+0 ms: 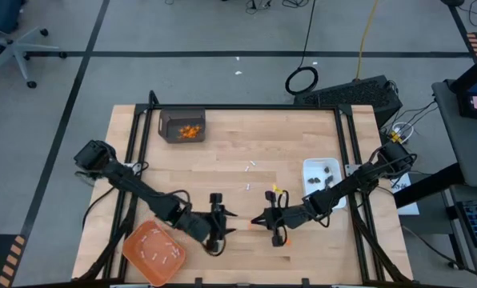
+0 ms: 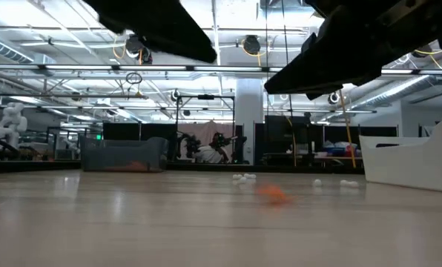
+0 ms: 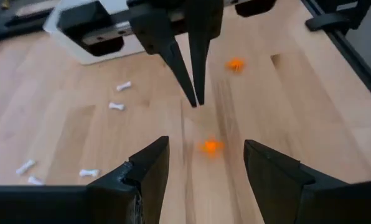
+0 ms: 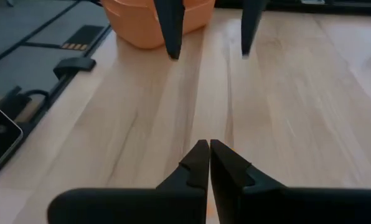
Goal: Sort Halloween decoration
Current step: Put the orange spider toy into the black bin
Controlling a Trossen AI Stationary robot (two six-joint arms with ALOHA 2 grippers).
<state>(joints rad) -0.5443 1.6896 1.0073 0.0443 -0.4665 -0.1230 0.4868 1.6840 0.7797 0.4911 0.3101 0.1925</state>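
Wooden pale surface (image 1: pixel 222 160) carries everything, with a rectangular orange plastic tray (image 1: pixel 153 254) of white sticks near the left arm, a white rectangular dish (image 1: pixel 322 180) by the right arm and a dark grey bin (image 1: pixel 182 126) at the far side. Left gripper (image 3: pixel 204 163) hovers with jaws open above a tiny orange bit (image 3: pixel 210 146); right gripper (image 4: pixel 209 163) faces it, jaws closed on nothing visible. This piece looks light and stiff, probably easy to flick away; pinching its middle seems best.
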